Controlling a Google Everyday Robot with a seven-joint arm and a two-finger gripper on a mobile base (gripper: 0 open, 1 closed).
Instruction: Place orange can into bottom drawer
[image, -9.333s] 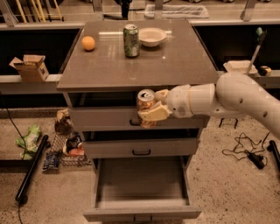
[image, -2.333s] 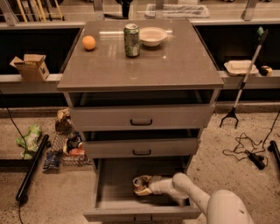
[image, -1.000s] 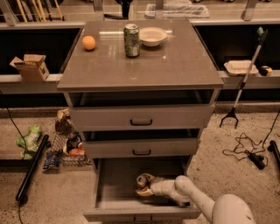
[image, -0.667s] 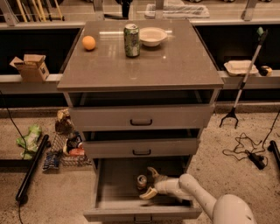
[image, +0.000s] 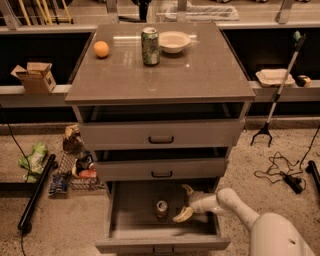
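The orange can (image: 161, 209) stands upright on the floor of the open bottom drawer (image: 163, 244), its silver top facing up. My gripper (image: 184, 202) is inside the drawer just right of the can. Its fingers are spread open, one finger (image: 182, 215) near the can and the other further back. It holds nothing. The white arm (image: 260, 226) reaches in from the lower right.
On the cabinet top (image: 200, 75) stand a green can (image: 149, 46), a round orange fruit (image: 101, 48) and a white bowl (image: 174, 41). The two upper drawers are shut. Snack bags (image: 75, 165) and a black pole (image: 36, 192) lie on the floor to the left. Cables (image: 280, 172) lie at right.
The gripper carried the can down from in front of the top drawer into the bottom drawer. It has let go of the can, opened and drawn back to the right.
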